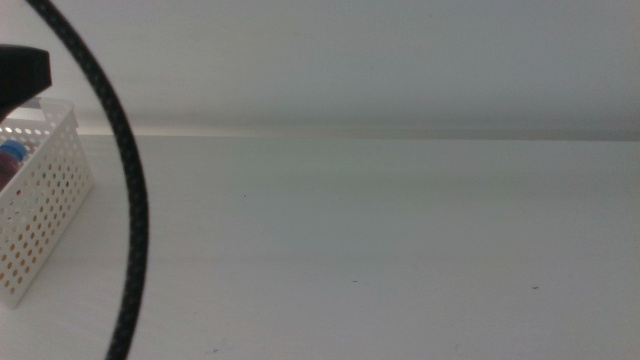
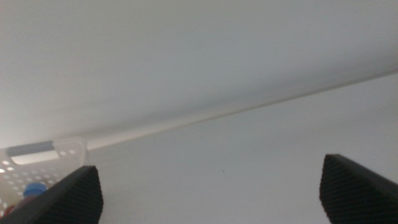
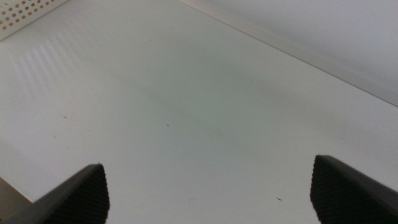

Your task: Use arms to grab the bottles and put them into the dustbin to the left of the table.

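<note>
Risk: I judge the black braided cable (image 1: pixel 128 190), looping close past the dustbin (image 1: pixel 45 215), could catch its rim and tip it if the L arm swings wide. L pincer (image 2: pixel 211 193) spread wide, empty, near the bin. R pincer (image 3: pixel 208 190) likewise wide, empty, over bare bench (image 1: pixel 380 250).

Dustbin: white, perforated, at bench's left edge. Inside I see a blue cap (image 1: pixel 12 152) and sth reddish; no bottles on the bench itself.
</note>
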Available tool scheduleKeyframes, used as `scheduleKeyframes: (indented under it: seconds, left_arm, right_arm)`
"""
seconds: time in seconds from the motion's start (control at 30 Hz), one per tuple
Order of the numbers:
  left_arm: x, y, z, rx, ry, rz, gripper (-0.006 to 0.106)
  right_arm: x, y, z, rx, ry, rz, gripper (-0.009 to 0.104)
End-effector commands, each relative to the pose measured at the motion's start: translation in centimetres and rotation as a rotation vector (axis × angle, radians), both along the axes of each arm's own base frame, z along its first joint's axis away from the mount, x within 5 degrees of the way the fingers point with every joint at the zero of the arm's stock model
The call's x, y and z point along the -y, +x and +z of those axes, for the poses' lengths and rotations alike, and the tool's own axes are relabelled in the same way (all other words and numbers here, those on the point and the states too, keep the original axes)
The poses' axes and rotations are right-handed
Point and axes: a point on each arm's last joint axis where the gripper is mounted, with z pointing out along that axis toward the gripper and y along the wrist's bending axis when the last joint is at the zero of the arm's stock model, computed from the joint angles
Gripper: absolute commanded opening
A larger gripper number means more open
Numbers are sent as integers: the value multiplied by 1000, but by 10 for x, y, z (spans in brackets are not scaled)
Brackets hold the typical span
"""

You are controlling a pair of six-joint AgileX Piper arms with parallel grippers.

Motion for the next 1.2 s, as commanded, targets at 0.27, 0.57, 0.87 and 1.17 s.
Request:
scheduleKeyframes:
  seconds: [0.27,0.57,0.87,1.17]
  left_arm:
    - [0,4,3,158,-117,66,94]
    - [-1,5,9,223,-129,75,94]
    - [-2,2,7,242,-133,80,94]
    - [-23,-30,-79,336,-95,263,94]
  right_arm:
    - [4,-3,-2,-27,-34,-3,85]
    - [4,-3,-2,-27,-34,-3,85]
    - [5,3,-37,227,26,1,85]
    - [12,-14,-136,458,198,40,85]
